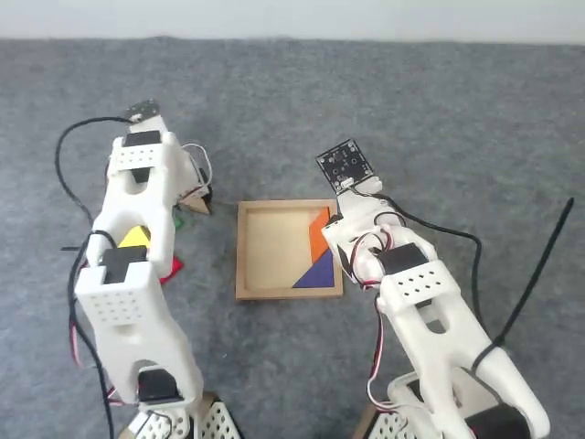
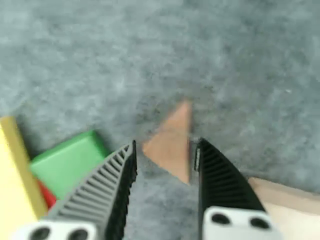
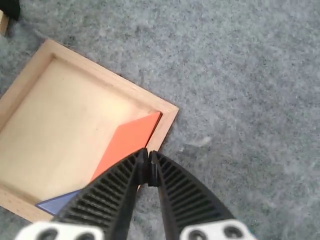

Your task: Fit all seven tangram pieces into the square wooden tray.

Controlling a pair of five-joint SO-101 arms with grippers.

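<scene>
The square wooden tray (image 1: 245,251) lies mid-table with an orange piece (image 1: 319,234) and a blue triangle (image 1: 318,273) along its right side. My left gripper (image 2: 166,145) is open low over the carpet, its fingers on either side of a tan triangle (image 2: 172,135). Beside it lie a green piece (image 2: 67,160), a yellow piece (image 2: 12,175) and a red piece (image 2: 47,196). My right gripper (image 3: 148,152) is shut and empty, above the tray's rim (image 3: 167,122) next to the orange piece (image 3: 127,145). The blue triangle (image 3: 57,202) shows at the tray's edge.
Grey carpet covers the table. The left arm (image 1: 137,229) covers most of the yellow piece (image 1: 135,236), green piece (image 1: 177,219) and red piece (image 1: 171,268). A corner of the tray (image 2: 285,200) lies close to the left gripper. Black cables trail near both arms.
</scene>
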